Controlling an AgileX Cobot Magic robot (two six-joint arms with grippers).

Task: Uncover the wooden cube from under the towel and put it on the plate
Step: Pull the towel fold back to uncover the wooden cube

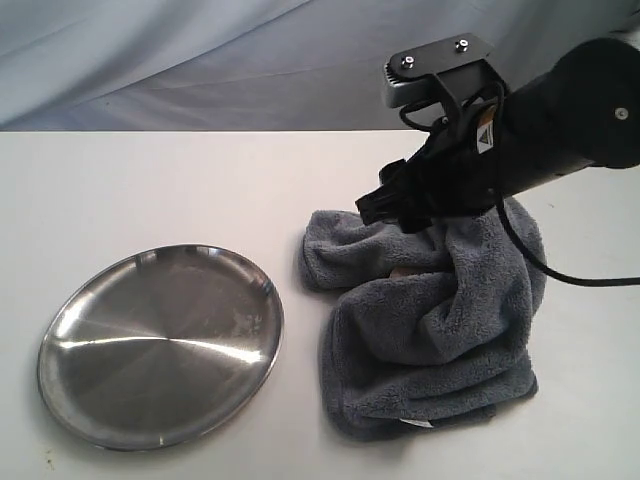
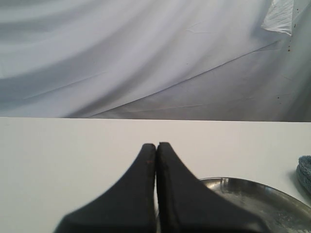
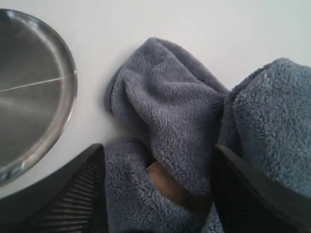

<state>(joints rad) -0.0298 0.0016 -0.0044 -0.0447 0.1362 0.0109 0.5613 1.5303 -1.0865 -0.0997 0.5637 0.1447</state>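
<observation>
Right wrist view gives us the clearest look: the towel (image 3: 165, 107) lies crumpled on the desk (image 3: 194, 24), and only a small pale-brown patch of the wooden cube (image 3: 167, 184) shows in a gap between two folds. The rest of the cube is hidden, so we cannot tell how it is turned. The right jaws stand wide apart, one on each side of this gap, high above the towel with only air between them and nothing gripped. The plate (image 3: 29, 97) lies bare near the towel, with a strip of desk between them. In the left wrist view the left jaws are pressed together and hold nothing; they hang over the desk close to the plate rim.

We judge that the main danger is a closing on fleece instead of wood. If the right jaws came down and shut here, the soft folds would probably come between the pads and the cube. The hold would then be weak, and the cube could slip out or roll deeper under the cloth. A second danger is that the towel rises together with the cube and is carried onto the plate. Pulling the fold sideways could also drag the cube along the desk, or push the cloth against the light plate and move it.
</observation>
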